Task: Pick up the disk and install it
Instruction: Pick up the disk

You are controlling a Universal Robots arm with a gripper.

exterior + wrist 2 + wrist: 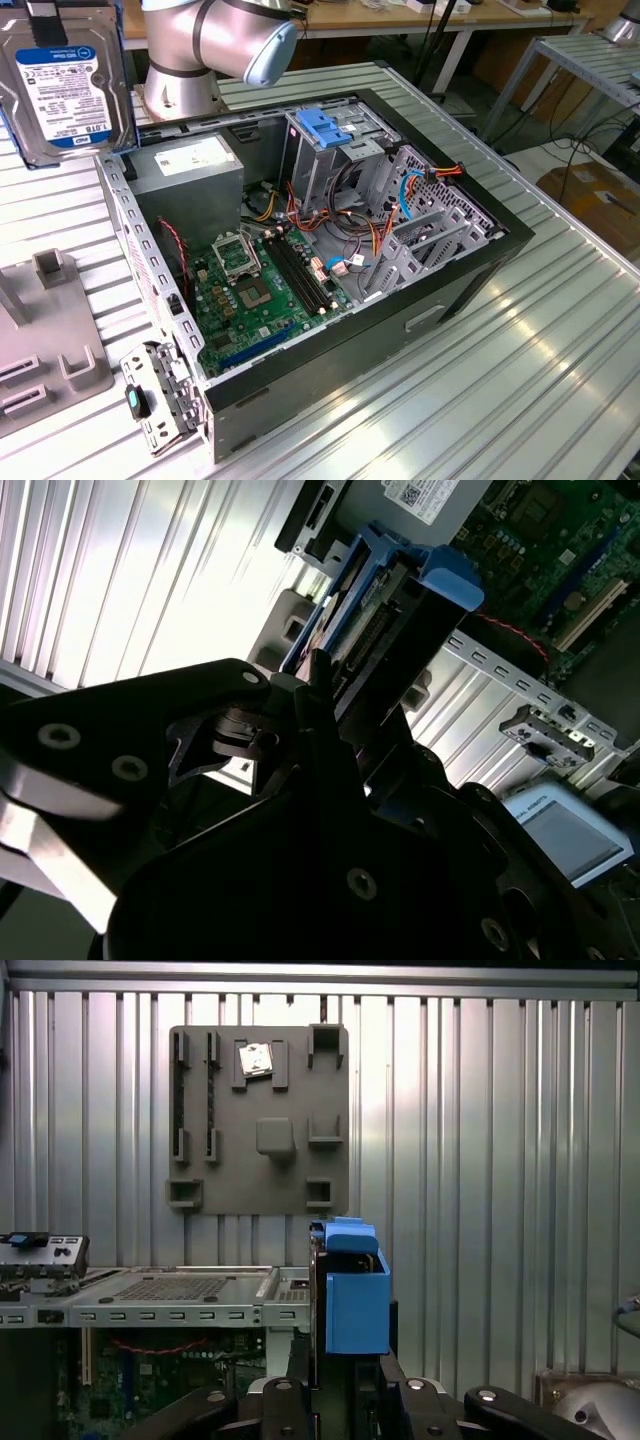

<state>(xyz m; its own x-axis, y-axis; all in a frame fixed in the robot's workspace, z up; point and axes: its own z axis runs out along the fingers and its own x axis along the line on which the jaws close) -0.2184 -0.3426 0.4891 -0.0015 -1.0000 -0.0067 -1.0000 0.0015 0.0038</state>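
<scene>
The disk (pixel 65 85), a grey-metal drive with a white label and a blue edge, hangs in the air at the exterior view's far left, above the table and beside the open computer case (pixel 400 330). In both wrist views my gripper (pixel 320 695) (pixel 345 1385) is shut on the disk (pixel 375 630) (pixel 355 1300). The disk's blue carrier rail sticks out past the black fingers. Below it lie the ribbed table and the case's rear edge.
Inside the case stand a metal drive cage with a blue latch (pixel 325 125), a motherboard (pixel 260 290), a power supply (pixel 190 170) and loose cables. A grey fixture plate (pixel 260 1120) (pixel 50 350) lies on the ribbed metal table (pixel 520 380). The arm's base (pixel 200 40) stands behind the case.
</scene>
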